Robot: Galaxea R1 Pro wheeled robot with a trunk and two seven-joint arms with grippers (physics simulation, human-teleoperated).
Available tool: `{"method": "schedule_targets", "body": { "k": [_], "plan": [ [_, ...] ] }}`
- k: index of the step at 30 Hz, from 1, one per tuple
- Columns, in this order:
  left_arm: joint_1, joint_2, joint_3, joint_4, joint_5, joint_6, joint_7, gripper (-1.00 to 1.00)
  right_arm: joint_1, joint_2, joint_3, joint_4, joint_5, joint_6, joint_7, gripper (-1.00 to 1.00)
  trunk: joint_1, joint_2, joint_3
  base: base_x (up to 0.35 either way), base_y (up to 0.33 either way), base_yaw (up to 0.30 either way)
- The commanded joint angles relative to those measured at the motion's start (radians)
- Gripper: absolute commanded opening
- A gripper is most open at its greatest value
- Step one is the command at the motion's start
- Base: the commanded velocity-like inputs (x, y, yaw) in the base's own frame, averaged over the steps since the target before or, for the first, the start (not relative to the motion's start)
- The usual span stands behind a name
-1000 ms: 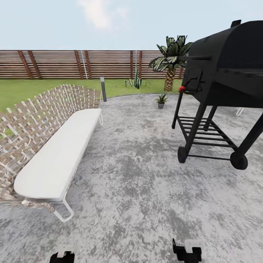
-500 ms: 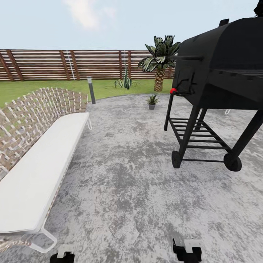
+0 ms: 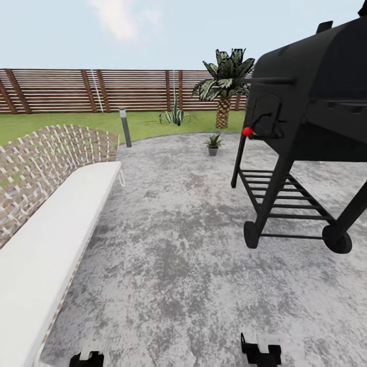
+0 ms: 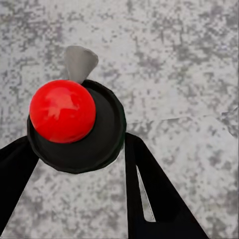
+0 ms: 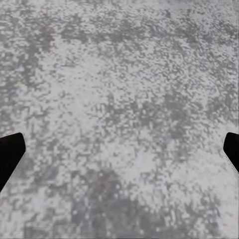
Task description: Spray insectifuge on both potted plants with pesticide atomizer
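The left hand [image 4: 79,164] pinches the pesticide atomizer [image 4: 74,124], the right hand [image 5: 119,149] is spread wide, and one potted plant [image 3: 213,144] sits far ahead across the patio [image 3: 178,244].

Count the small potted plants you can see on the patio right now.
1. The potted plant stands on the far edge of the stone patio, left of the black grill. A second may be hidden behind the grill.

Mottled grey stone patio [image 3: 178,244] under you

You have a black wheeled grill [image 3: 306,127] standing on it at right; a white-cushioned wicker seat [image 3: 46,224] along its left edge; one small potted plant [image 3: 213,144] on the stone near the far rim.
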Motion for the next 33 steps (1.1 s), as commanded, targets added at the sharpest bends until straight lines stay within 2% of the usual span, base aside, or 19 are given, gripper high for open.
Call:
{"method": "schedule_targets", "body": {
  "k": [1, 33],
  "plan": [
    [-0.001, 0.000, 0.006, 0.001, -0.003, -0.003, -0.005, -1.00, -0.001, 0.000, 0.002, 0.001, 0.010, 0.000, -0.010, 1.00, 0.000, 0.000, -0.001, 0.340, 0.000, 0.000],
    [-0.001, 0.000, 0.006, 0.001, -0.003, -0.003, -0.005, -1.00, -0.001, 0.000, 0.002, 0.001, 0.010, 0.000, -0.010, 1.00, 0.000, 0.000, -0.001, 0.341, 0.000, 0.000]
  ]
}}
